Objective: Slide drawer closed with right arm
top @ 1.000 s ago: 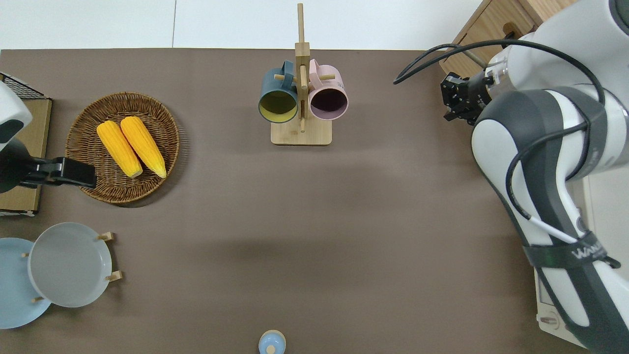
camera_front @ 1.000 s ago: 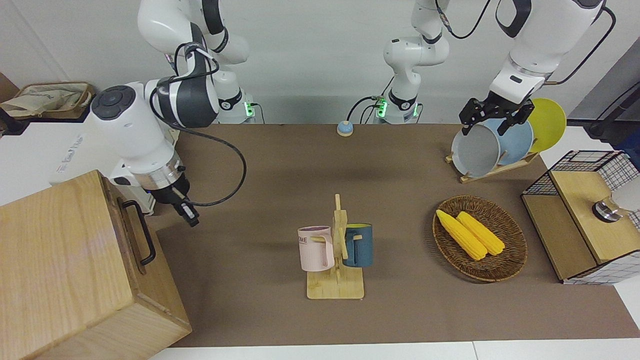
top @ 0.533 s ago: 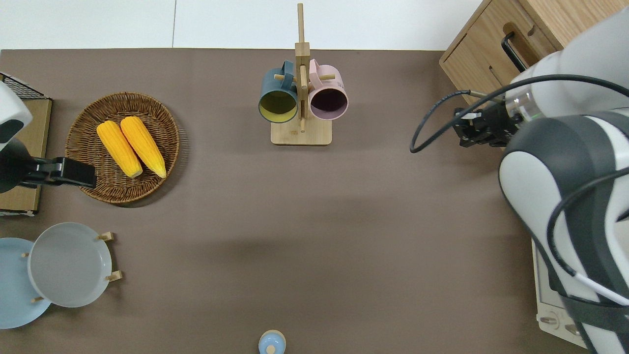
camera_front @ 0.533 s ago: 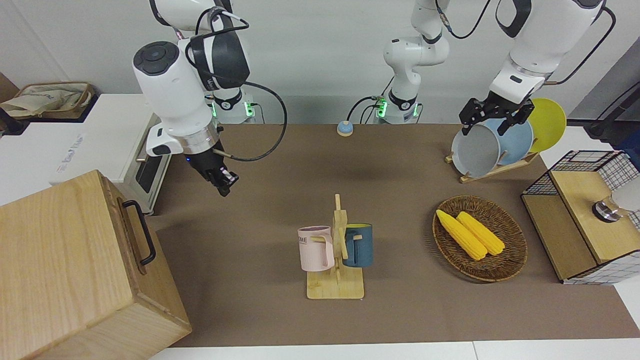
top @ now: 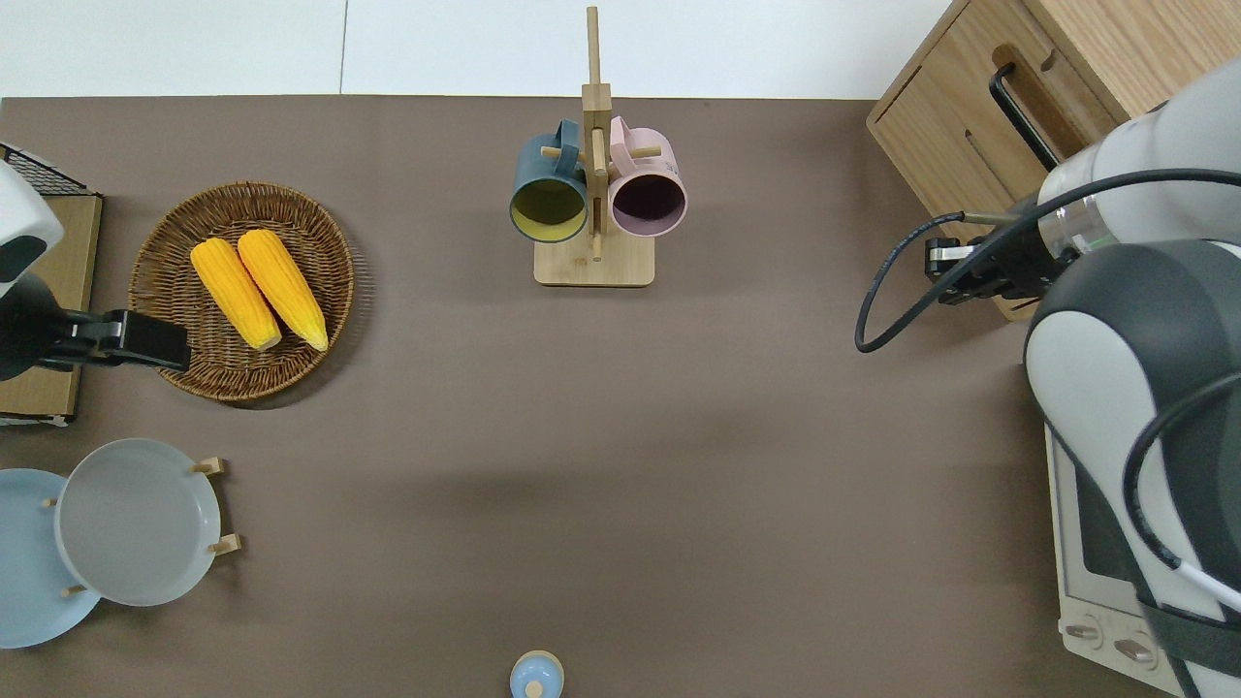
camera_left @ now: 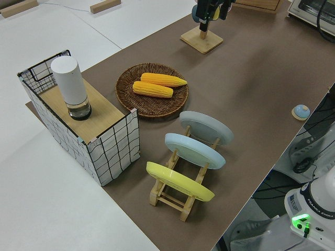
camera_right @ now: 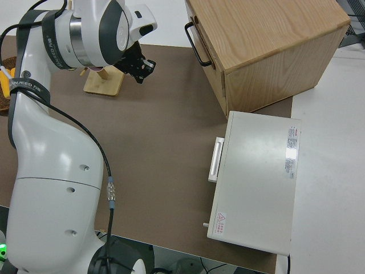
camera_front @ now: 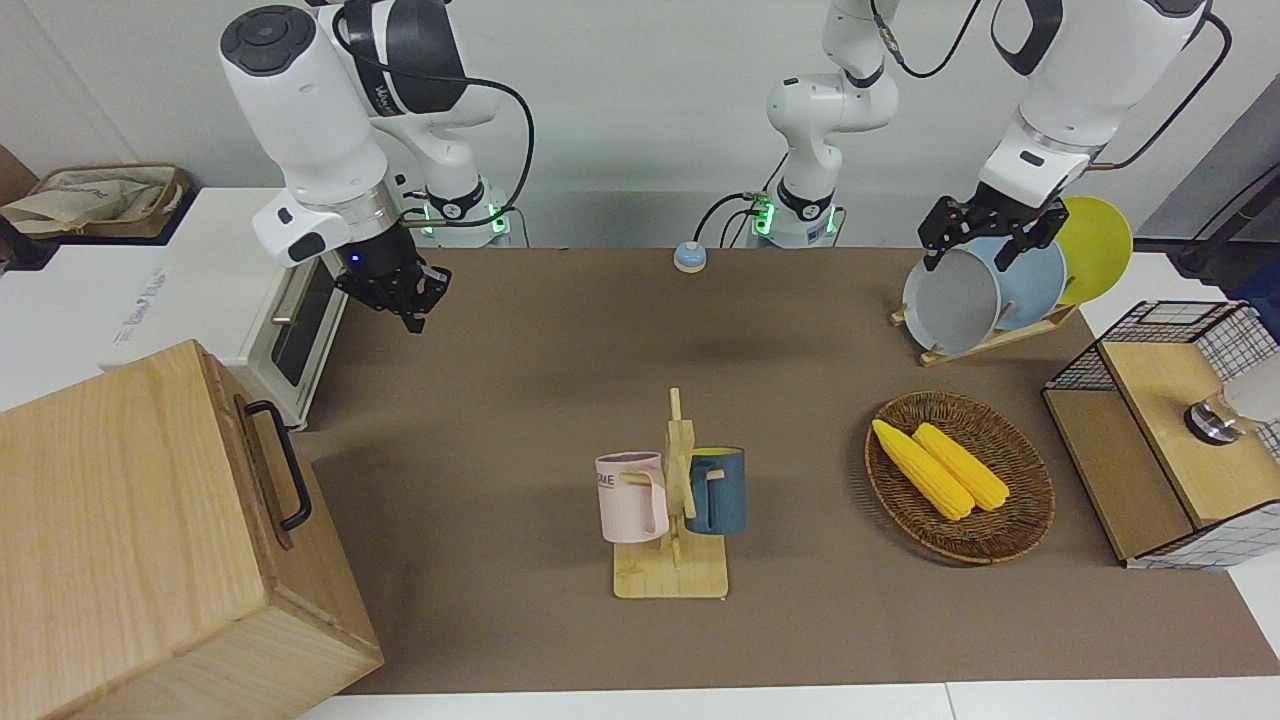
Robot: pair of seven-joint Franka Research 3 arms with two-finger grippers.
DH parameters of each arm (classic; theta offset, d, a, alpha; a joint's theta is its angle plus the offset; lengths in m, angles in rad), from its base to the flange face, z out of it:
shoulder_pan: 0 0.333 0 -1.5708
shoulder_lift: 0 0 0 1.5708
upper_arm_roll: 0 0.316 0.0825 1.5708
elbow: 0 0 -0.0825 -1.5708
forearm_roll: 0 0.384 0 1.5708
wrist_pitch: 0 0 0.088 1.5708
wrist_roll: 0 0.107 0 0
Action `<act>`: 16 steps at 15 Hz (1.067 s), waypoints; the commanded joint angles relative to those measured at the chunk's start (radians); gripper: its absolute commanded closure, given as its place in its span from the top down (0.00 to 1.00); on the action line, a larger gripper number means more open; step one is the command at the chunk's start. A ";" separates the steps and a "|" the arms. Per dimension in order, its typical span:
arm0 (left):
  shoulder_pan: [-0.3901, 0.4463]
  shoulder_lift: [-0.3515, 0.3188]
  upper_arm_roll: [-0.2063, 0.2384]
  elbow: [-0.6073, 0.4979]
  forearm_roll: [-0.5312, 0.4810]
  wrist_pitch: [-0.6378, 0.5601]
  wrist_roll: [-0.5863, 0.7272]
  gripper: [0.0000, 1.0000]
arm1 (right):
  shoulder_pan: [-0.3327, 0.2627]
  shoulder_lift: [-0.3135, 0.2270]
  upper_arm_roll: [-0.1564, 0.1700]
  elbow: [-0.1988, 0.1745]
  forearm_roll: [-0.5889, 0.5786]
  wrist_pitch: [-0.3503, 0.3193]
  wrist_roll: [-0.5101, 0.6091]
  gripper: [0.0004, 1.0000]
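Legible writing was scarce: the pink mug [camera_front: 631, 497] bore letters ending in "ME", the white toaster oven [camera_right: 255, 180] carried a red-and-white label on its top whose text could not be read, and the right arm [camera_front: 300, 110] had grey lettering on its dark upper link, also unreadable.

The right arm was bent at the elbow with its forearm angled down, a blue light showing at the wrist. The right gripper [camera_front: 404, 290] hung in the air over the bench [camera_front: 560, 330] just off the corner of the cabinet [camera_front: 140, 540], apart from the drawer [top: 979, 136]. Its jaws were shut. The left arm was parked; its gripper [camera_front: 985, 232] showed jaws spread apart, holding nothing.

The drawer sat at the top of the light-wood cabinet at the right arm's end of the bench, its front panel flush with the cabinet face — closed, as far as the views showed. One black bar handle [camera_front: 282, 462] crossed its front.

Count of items:
- two mugs on one wooden mug stand [camera_front: 672, 560] — the pink one and a dark blue mug [camera_front: 718, 490];
- two corn cobs [camera_front: 940, 466] in one wicker basket [camera_front: 1020, 520];
- three plates on one rack [camera_left: 170, 196] — grey [camera_left: 207, 128], light blue [camera_left: 194, 150], yellow [camera_left: 178, 180];
- one wire-mesh shelf box [camera_front: 1165, 440] carrying one white cylinder [camera_left: 71, 86];
- one small blue bell-shaped object [camera_front: 689, 257] near the robots.
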State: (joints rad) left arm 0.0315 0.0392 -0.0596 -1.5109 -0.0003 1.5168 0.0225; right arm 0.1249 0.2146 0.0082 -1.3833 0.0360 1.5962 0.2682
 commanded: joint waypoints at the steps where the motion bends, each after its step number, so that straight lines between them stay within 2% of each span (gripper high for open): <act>1: 0.004 0.011 -0.006 0.026 0.017 -0.020 0.010 0.99 | -0.002 -0.014 0.012 -0.022 -0.045 -0.002 -0.027 0.69; 2: 0.004 0.011 -0.006 0.024 0.017 -0.020 0.010 0.99 | -0.008 -0.014 0.010 -0.022 -0.045 -0.002 -0.030 0.93; 3: 0.004 0.011 -0.006 0.026 0.017 -0.020 0.010 0.99 | -0.019 -0.015 0.012 -0.022 -0.045 -0.002 -0.035 0.98; 6: 0.004 0.011 -0.006 0.026 0.017 -0.020 0.010 0.99 | -0.024 -0.015 0.009 -0.003 -0.042 -0.036 -0.070 0.99; 11: 0.004 0.011 -0.006 0.024 0.017 -0.020 0.010 0.99 | -0.022 -0.015 0.013 0.021 -0.031 -0.041 -0.095 0.99; 15: 0.004 0.011 -0.006 0.026 0.017 -0.020 0.010 0.99 | -0.024 -0.015 0.012 0.029 -0.044 -0.044 -0.225 0.99; 16: 0.004 0.011 -0.006 0.026 0.017 -0.020 0.010 0.99 | -0.024 -0.015 0.010 0.029 -0.044 -0.044 -0.224 0.99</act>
State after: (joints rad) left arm 0.0315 0.0392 -0.0596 -1.5109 -0.0003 1.5168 0.0225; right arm 0.1120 0.2056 0.0147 -1.3592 0.0042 1.5704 0.1173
